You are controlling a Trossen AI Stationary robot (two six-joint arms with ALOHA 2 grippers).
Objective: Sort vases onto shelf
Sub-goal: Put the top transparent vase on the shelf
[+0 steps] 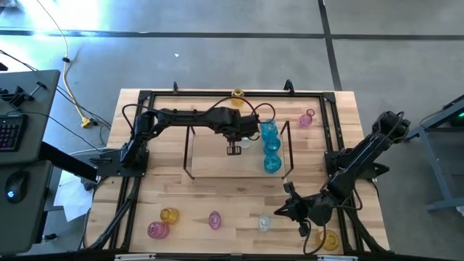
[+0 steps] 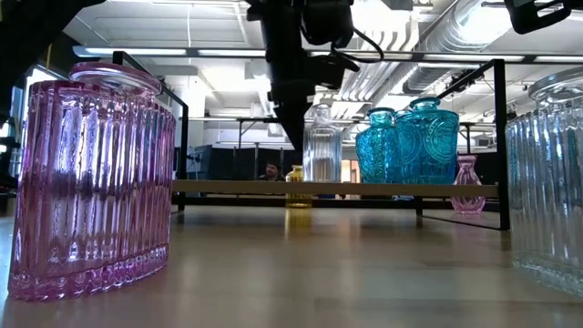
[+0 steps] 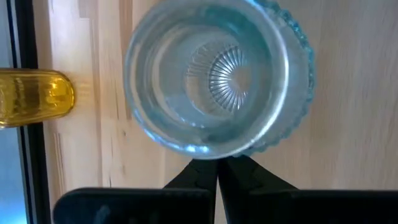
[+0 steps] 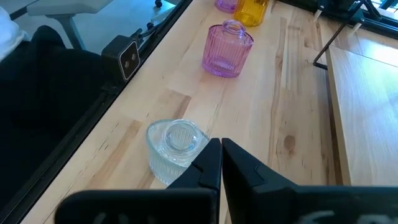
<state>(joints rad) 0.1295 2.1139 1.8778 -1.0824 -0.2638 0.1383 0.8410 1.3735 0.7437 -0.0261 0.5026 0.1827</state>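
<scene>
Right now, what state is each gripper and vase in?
Left gripper: fingers shut, empty, over the shelf.
Right gripper: fingers shut, empty, well above the table.
Blue vases: upright on the shelf.
Shelf clear vase: upright, not held.
Table clear vase: upright, not held.
Ribbed pink vase: upright on the table.

an industrial lab: concrete floor, exposed ceiling ducts, a keyboard beside the table.
</scene>
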